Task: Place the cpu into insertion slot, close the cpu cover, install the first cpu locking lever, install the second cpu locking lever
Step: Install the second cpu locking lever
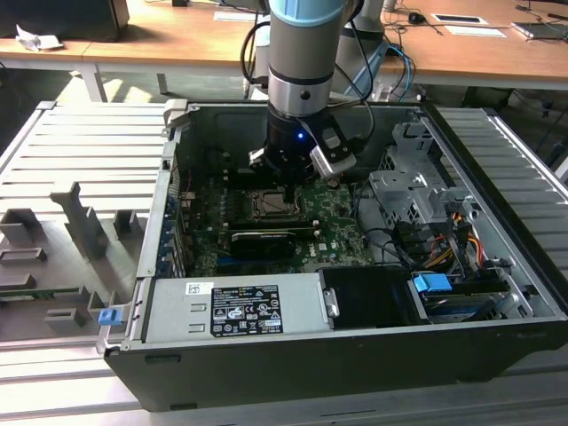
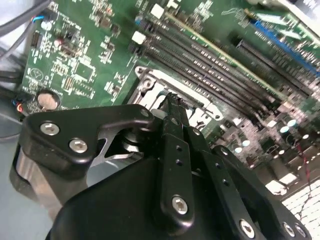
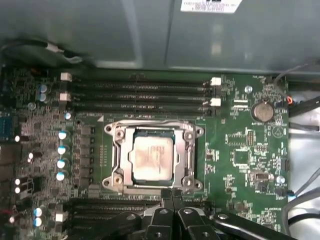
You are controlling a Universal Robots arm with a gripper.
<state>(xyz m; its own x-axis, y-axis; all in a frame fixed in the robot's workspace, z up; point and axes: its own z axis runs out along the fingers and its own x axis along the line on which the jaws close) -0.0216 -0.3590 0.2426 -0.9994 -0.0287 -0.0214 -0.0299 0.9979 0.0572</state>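
Observation:
The cpu (image 3: 152, 156) lies flat with its silver-tan face up, seated in the insertion slot, which is hidden beneath it. The silver cpu cover (image 3: 189, 150) is down around the chip, framing it through its window. A thin wire locking lever (image 3: 150, 122) runs along the cover's edge nearest the memory slots. My gripper (image 3: 172, 192) is shut with nothing between its black fingers, its tip at the cover's opposite edge. In the second wrist view the gripper (image 2: 172, 100) points down at the socket frame (image 2: 150, 80). In the exterior view the gripper (image 1: 288, 188) hangs over the socket (image 1: 271, 206) inside the open computer case.
Memory slots (image 3: 140, 95) run beside the socket and a coin battery (image 3: 261, 111) sits on the board. A long black card (image 1: 262, 240), the power supply (image 1: 235, 306), a drive cage (image 1: 413, 191) and coloured cables (image 1: 448, 240) crowd the case.

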